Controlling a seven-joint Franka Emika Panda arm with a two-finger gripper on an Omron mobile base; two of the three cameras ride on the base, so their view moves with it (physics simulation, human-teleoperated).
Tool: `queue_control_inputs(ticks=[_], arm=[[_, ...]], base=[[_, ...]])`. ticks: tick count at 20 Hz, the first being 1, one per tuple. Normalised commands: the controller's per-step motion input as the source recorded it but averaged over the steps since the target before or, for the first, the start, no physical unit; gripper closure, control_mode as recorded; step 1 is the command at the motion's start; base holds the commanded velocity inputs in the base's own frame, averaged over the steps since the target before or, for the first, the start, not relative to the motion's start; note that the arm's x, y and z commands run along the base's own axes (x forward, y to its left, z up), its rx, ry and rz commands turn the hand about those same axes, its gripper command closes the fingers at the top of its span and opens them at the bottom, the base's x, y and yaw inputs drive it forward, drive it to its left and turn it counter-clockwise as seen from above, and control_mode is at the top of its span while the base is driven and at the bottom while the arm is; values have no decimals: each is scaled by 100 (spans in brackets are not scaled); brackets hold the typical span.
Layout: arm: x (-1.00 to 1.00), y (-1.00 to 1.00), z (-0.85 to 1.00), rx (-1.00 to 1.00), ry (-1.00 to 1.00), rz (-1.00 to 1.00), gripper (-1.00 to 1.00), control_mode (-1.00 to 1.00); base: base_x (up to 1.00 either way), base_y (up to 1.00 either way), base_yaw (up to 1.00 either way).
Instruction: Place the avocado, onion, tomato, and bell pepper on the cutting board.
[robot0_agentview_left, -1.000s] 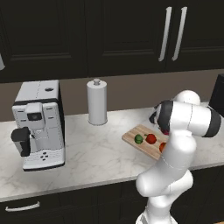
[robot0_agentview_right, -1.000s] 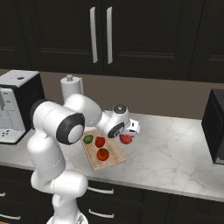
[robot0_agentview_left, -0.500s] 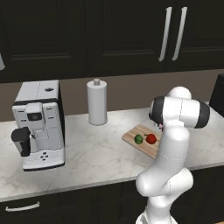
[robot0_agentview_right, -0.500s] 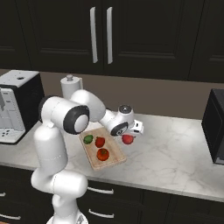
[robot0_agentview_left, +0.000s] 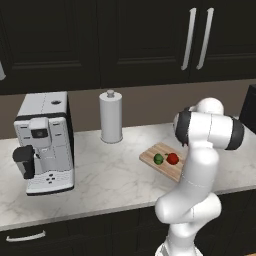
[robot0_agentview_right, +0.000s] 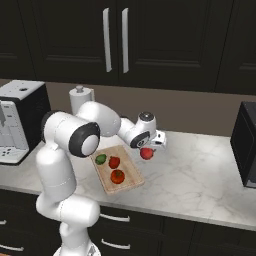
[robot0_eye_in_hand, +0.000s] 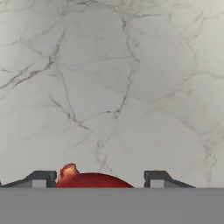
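Three pieces of produce rest on the cutting board (robot0_agentview_right: 131, 183) on the marble counter (robot0_agentview_right: 200, 170): the dark green avocado (robot0_agentview_right: 101, 159) at its far left, and two red ones beside it. Just right of the board, the pincer (robot0_agentview_right: 148, 150) hangs above the counter with a fourth red round fruit (robot0_agentview_right: 146, 153) between its half-closed fingers, seemingly gripped, though contact is unclear.

I see the cutting board (robot0_agentview_right: 131, 181), a light-brown wooden rectangle, lying flat on the marble counter and turned at an angle. On it rest the small dark green avocado (robot0_agentview_right: 101, 159) at the far end, a red round item (robot0_agentview_right: 114, 162) just beside it, and an orange-red one (robot0_agentview_right: 117, 176) nearer to me. Another red round item (robot0_agentview_right: 146, 153) (with a small stem knob) is beyond the board's right edge.
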Motion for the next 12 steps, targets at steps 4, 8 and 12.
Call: queue_control_inputs(ticks=[4,8,12], arm=[[-21,19,55,0,0,9,100,-100],[-38,20,34,0,0,9,100,-100],[-49,29,26,0,0,9,100,-100]], base=[[0,0,0],[0,0,0],[0,0,0]])
